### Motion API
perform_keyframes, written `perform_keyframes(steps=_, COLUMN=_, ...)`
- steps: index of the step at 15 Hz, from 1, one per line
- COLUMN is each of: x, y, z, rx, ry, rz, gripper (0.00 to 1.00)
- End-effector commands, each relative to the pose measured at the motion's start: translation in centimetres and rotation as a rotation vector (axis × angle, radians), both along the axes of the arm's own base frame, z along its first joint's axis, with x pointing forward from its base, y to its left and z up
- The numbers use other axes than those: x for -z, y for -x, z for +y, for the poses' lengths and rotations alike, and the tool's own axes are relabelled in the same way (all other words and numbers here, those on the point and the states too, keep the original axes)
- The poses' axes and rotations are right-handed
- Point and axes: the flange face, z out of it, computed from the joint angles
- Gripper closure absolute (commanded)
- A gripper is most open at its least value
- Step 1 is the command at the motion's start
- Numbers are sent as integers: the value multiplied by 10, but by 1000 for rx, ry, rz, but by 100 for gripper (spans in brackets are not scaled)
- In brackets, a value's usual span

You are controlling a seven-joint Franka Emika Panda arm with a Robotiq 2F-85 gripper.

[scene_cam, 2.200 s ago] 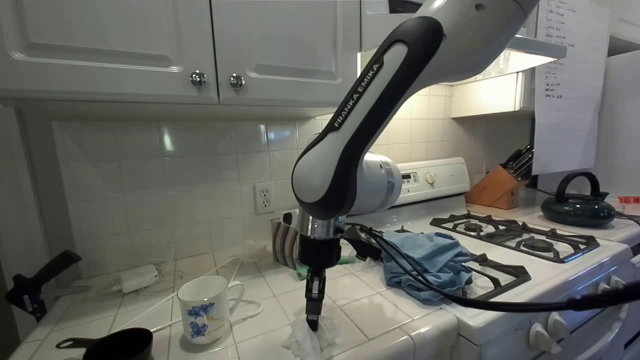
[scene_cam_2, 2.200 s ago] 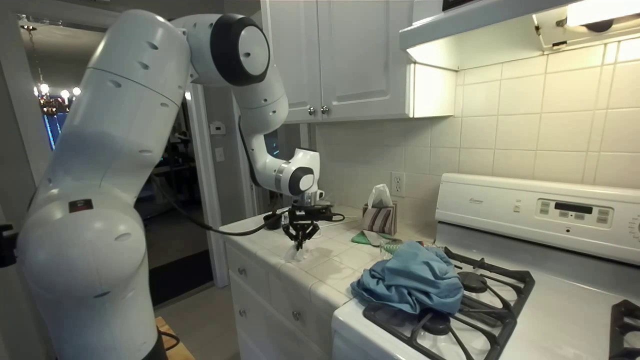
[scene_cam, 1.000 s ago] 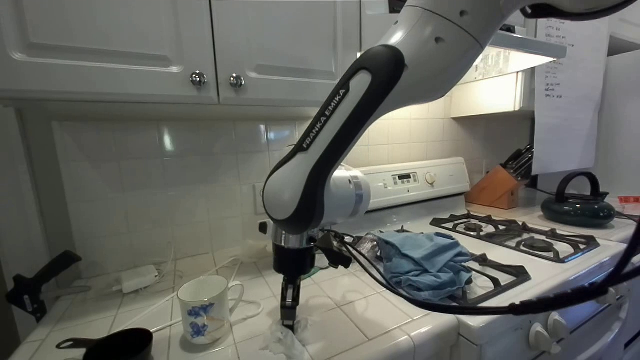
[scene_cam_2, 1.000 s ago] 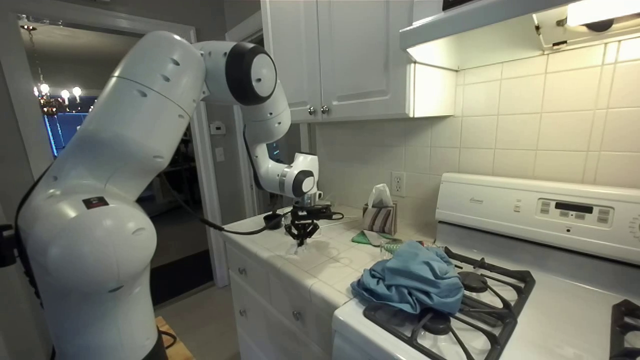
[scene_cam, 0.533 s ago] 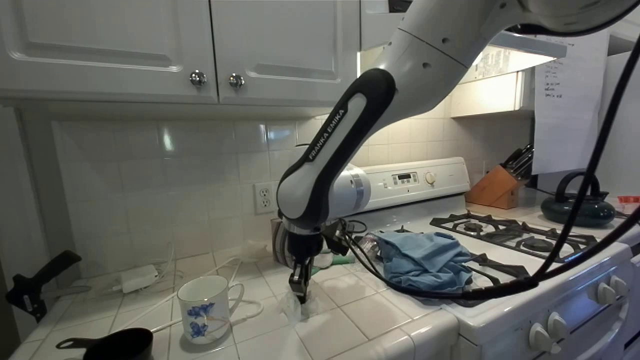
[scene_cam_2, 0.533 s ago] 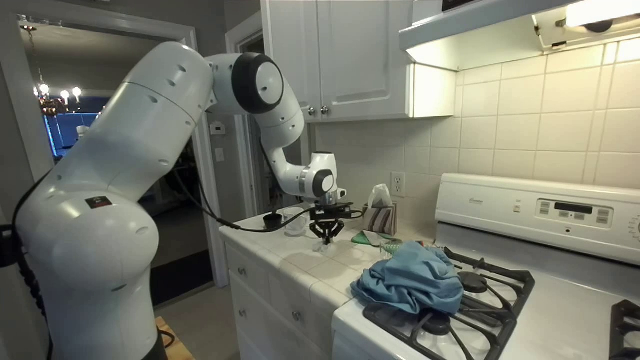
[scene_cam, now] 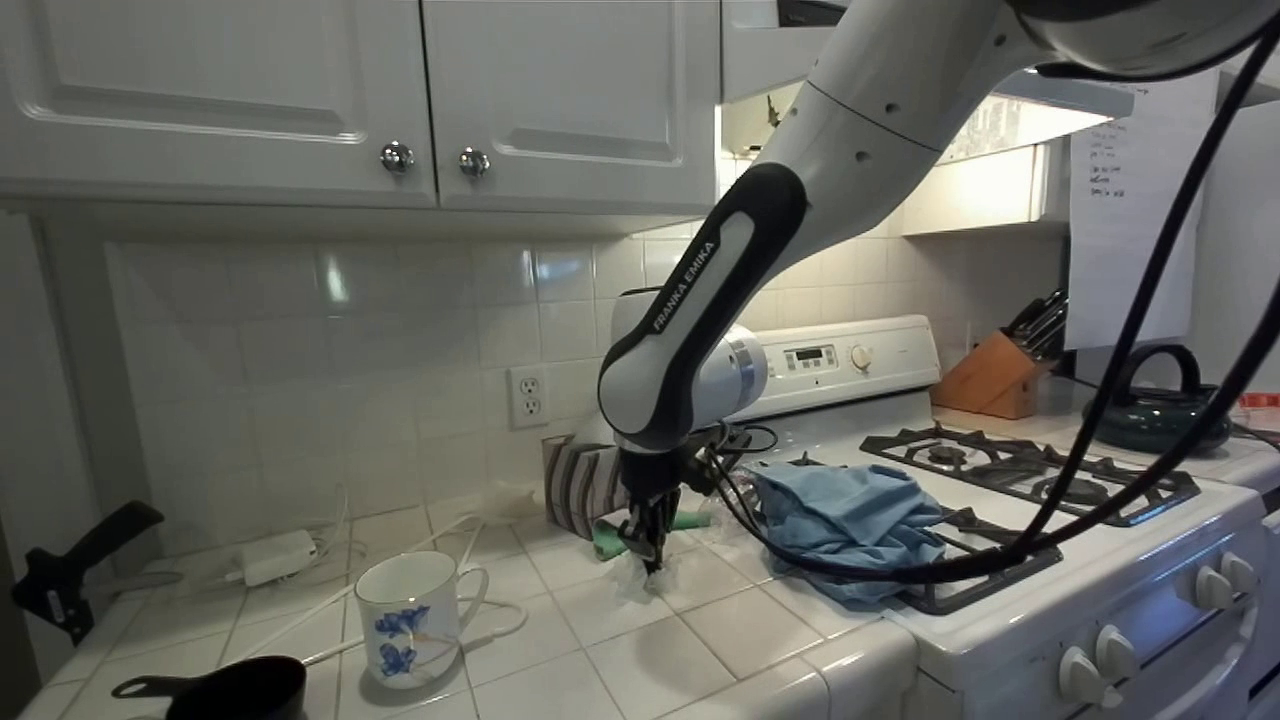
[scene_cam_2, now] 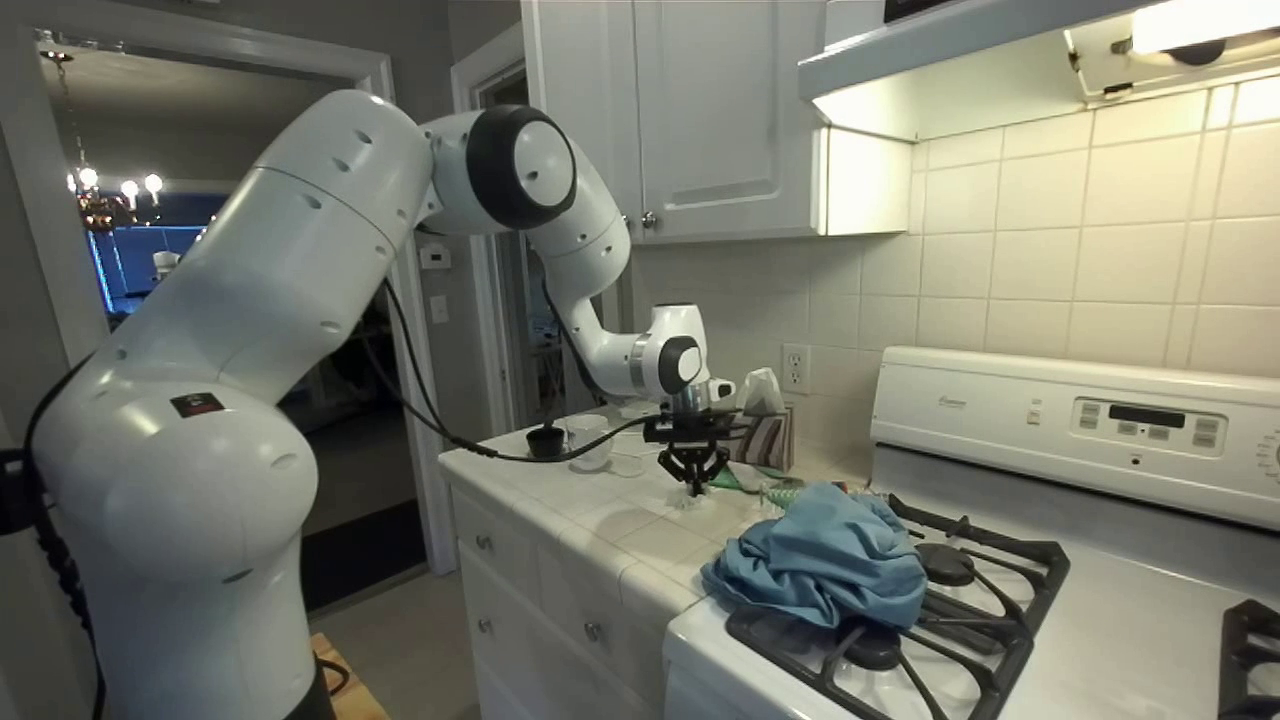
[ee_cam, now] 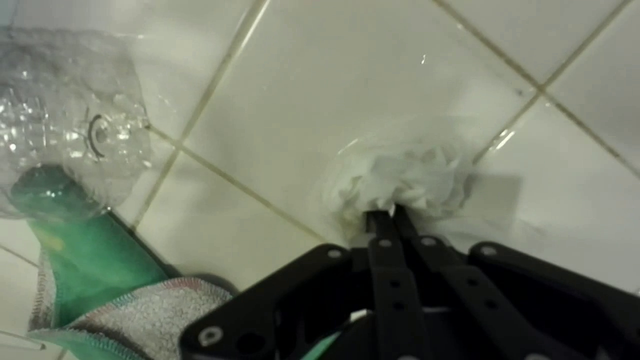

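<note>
Pinching a crumpled white tissue (ee_cam: pixel 407 175) in the gripper (ee_cam: pixel 391 212), with fingertips (ee_cam: pixel 378 220) nearly together and a sliver of white showing between them. Pointing down in both exterior views, with the tissue spread on the white tiled counter (ee_cam: pixel 310 100); can't tell whether touching the counter with the fingertips. Per wrist view, sitting near a folded green-and-grey cloth (ee_cam: pixel 100 270) and a clear plastic container (ee_cam: pixel 80 115) overlapping one end of it. In an exterior view, see a striped tissue box (scene_cam: pixel 580 485) just behind, close to the tiled wall (scene_cam: pixel 400 400). Same counter, see a white mug with blue flowers (scene_cam: pixel 405 620), a small black pan (scene_cam: pixel 240 690) near it, partly out of view, and a white power adapter (scene_cam: pixel 278 557) farther back. In both exterior views, see a bunched blue cloth (scene_cam_2: pixel 820 560) at the counter-side corner of the white stove (scene_cam_2: pixel 1150 570), partly over a black burner grate (scene_cam_2: pixel 1026 640). Beyond the stove, see a dark kettle (scene_cam: pixel 1150 415) and a wooden knife block (scene_cam: pixel 985 375).
</note>
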Motion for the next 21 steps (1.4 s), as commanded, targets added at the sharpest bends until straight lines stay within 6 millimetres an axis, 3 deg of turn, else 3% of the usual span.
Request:
perform_keyframes(steps=1, x=11, y=47, z=12, rx=-45, ry=-34, rz=94, gripper=100)
perform_keyframes(steps=6, x=11, y=103, z=30, rx=-96, ry=-82, rz=167, gripper=100)
perform_keyframes(steps=9, x=15, y=115, z=24, rx=11, ry=-40, rz=105, gripper=100)
perform_keyframes(steps=15, x=14, y=103, z=5, rx=265, ry=48, rz=-48, gripper=100)
perform_keyframes(steps=21, x=22, y=63, z=-38, rx=357, ry=118, rz=-79, gripper=100)
